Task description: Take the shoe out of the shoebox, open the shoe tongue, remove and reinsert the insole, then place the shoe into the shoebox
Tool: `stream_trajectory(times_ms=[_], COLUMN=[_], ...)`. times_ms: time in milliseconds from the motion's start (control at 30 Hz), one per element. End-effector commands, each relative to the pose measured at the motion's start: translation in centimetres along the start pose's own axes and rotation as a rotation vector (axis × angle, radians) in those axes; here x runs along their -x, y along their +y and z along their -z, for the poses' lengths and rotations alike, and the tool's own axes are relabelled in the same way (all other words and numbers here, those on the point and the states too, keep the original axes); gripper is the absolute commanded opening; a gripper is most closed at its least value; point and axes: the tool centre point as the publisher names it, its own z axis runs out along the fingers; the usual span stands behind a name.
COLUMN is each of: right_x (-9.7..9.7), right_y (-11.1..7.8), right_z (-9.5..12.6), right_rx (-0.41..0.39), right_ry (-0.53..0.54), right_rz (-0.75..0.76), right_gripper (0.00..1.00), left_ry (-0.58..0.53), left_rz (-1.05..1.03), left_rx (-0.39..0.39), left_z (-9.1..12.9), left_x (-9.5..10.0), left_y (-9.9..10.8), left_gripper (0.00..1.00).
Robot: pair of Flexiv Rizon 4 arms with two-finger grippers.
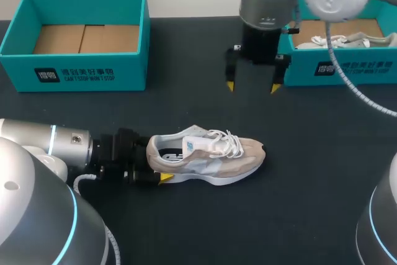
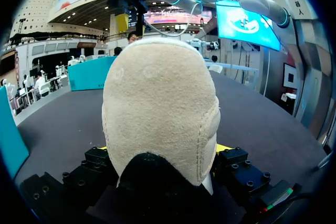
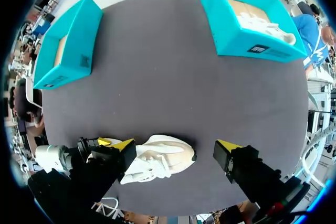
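A beige and white sneaker [image 1: 208, 153] with white laces stands upright on the dark table, toe pointing right. My left gripper [image 1: 157, 163] comes in low from the left and is shut on the sneaker's heel. In the left wrist view the heel [image 2: 160, 98] fills the space between the two yellow tips. My right gripper [image 1: 252, 87] hangs open above the table behind the sneaker, with nothing between its fingers. From the right wrist view the sneaker [image 3: 157, 162] lies far below the open right gripper [image 3: 176, 148].
An open teal shoebox [image 1: 80, 69] with a bare cardboard floor stands at the back left. A second teal shoebox [image 1: 344, 69] at the back right holds another light sneaker [image 1: 347, 38]. A cable of the right arm hangs over that box.
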Motion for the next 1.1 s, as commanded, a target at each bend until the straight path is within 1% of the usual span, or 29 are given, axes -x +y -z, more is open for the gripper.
stream_trajectory(times_ms=[33, 600, 667, 800, 833, 867, 900, 933, 1100], right_x=[0.0, 0.0, -1.2, -3.3, -3.6, -3.9, -4.2, -4.8, -7.3], right_y=[0.3, 0.3, -0.7, -2.9, -3.1, -3.6, -4.0, -4.7, -6.6], right_z=[-0.4, -0.4, -0.7, -0.9, -0.9, -0.7, -0.7, -0.6, -0.8], right_rx=[-0.006, -0.006, -0.004, 0.033, 0.037, 0.055, 0.054, 0.055, 0.072], right_ry=[0.005, 0.005, -0.009, -0.022, -0.015, -0.028, -0.037, -0.071, -0.124], right_rz=[0.001, 0.001, 0.032, 0.027, 0.027, 0.004, -0.002, -0.012, -0.018], right_gripper=[1.0, 1.0, 1.0, 1.0, 1.0, 1.0, 1.0, 1.0, 1.0], left_ry=[-0.002, -0.002, -0.002, -0.002, -0.002, -0.002, -0.002, -0.002, -0.002], left_rz=[0.0, 0.0, 0.0, 0.0, 0.0, 0.0, 0.0, 0.0, 0.0], left_rx=[0.004, 0.004, 0.004, 0.004, 0.004, 0.004, 0.004, 0.004, 0.004], left_z=[-0.2, -0.2, -0.2, -0.2, -0.2, -0.2, -0.2, -0.2, -0.2], left_x=[-0.2, -0.2, -0.2, -0.2, -0.2, -0.2, -0.2, -0.2, -0.2], left_y=[0.2, 0.2, 0.2, 0.2, 0.2, 0.2, 0.2, 0.2, 0.2], left_gripper=[0.0, 0.0, 0.0, 0.0, 0.0, 0.0, 0.0, 0.0, 0.0])
